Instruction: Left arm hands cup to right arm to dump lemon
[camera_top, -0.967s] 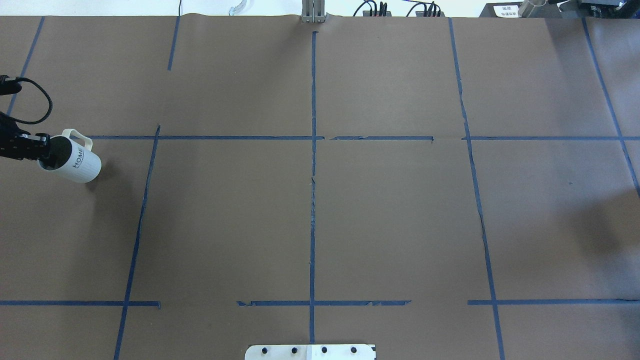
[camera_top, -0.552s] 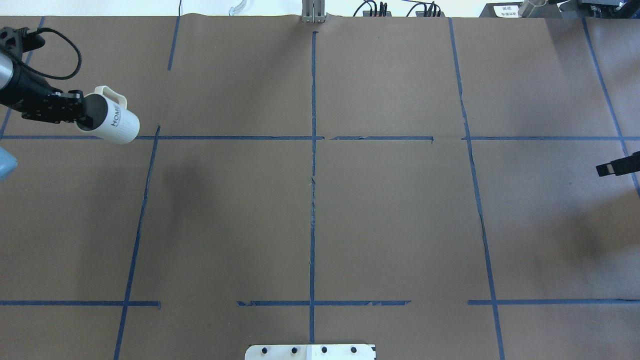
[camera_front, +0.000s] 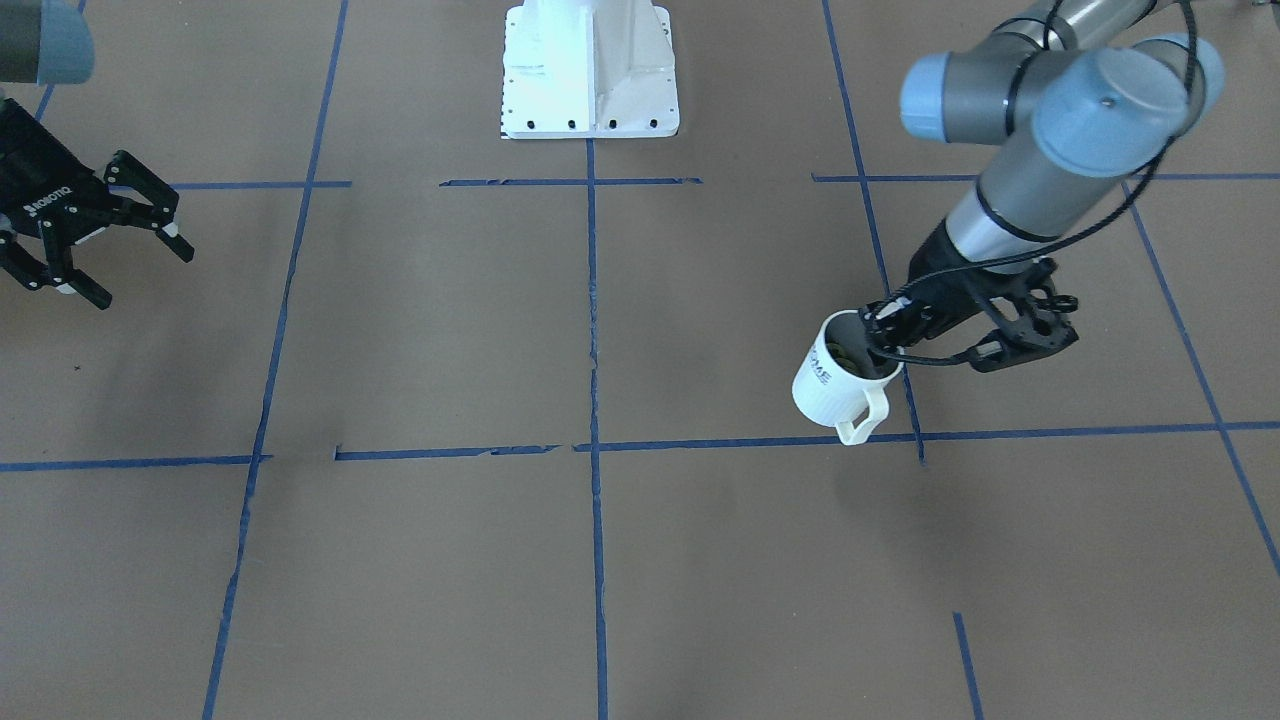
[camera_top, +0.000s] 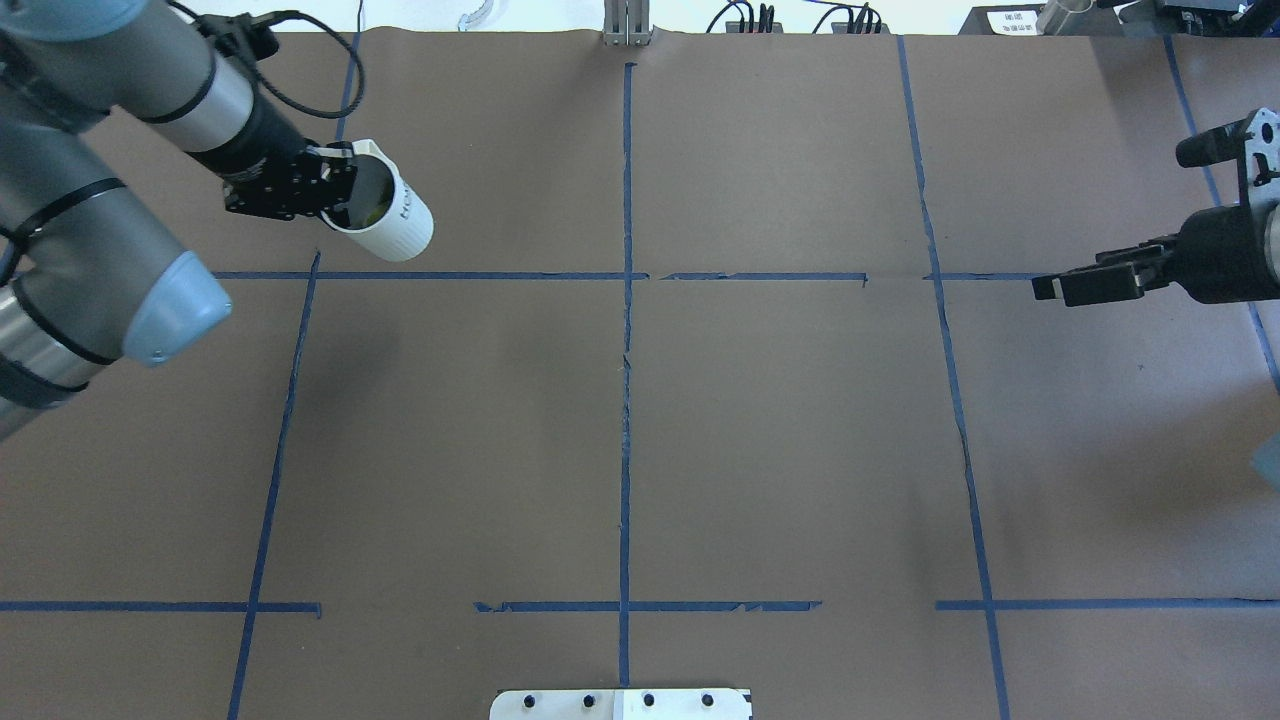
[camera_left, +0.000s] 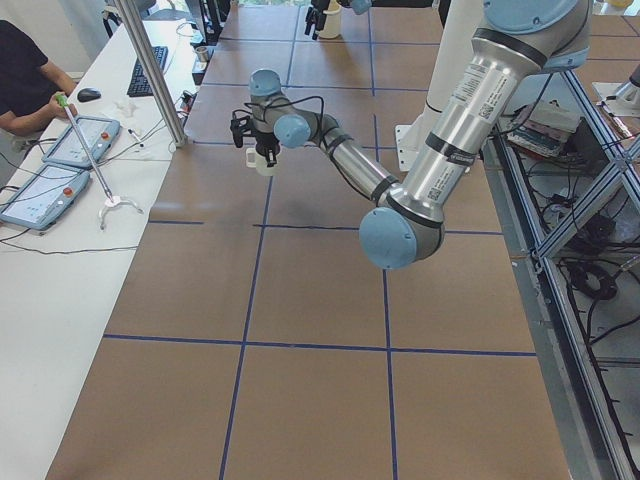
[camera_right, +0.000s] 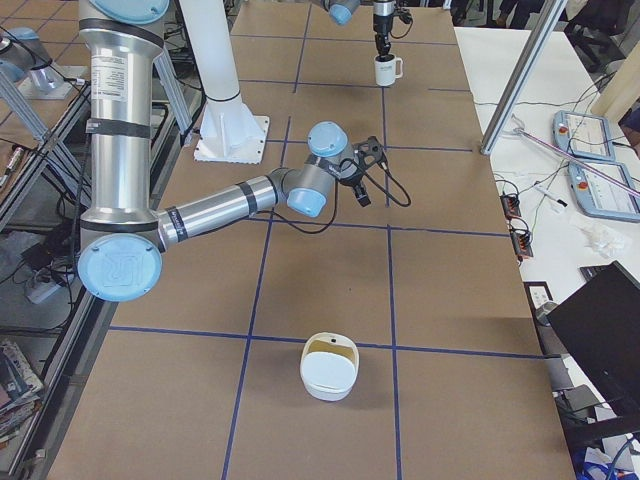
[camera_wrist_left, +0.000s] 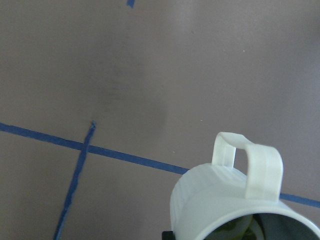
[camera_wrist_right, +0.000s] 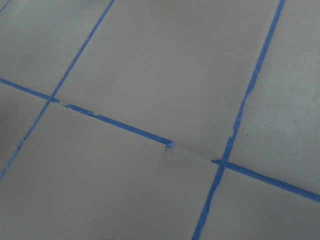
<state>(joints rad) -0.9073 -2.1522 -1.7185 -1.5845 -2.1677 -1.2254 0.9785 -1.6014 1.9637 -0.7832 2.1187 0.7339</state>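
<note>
The white "HOME" cup (camera_top: 392, 222) hangs above the table, tilted, in the far left part of the overhead view. My left gripper (camera_top: 338, 196) is shut on its rim. The yellow-green lemon (camera_top: 371, 209) lies inside the cup. In the front-facing view, the cup (camera_front: 832, 381) has its handle toward the camera, and the lemon (camera_front: 846, 358) and left gripper (camera_front: 886, 344) show. The left wrist view shows the cup (camera_wrist_left: 215, 197) from close. My right gripper (camera_front: 140, 274) is open and empty, far from the cup; it also shows at the overhead view's right edge (camera_top: 1046, 287).
Brown paper with blue tape lines covers the table (camera_top: 780, 430). The robot's white base (camera_front: 590, 70) stands at the near edge. A white lidded container (camera_right: 329, 366) sits on the table toward its right end. An operator's desk with tablets (camera_left: 70, 150) runs along the far side.
My left arm has carried the cup up off the left edge and inward toward the middle. My right gripper has come in from the right edge.
</note>
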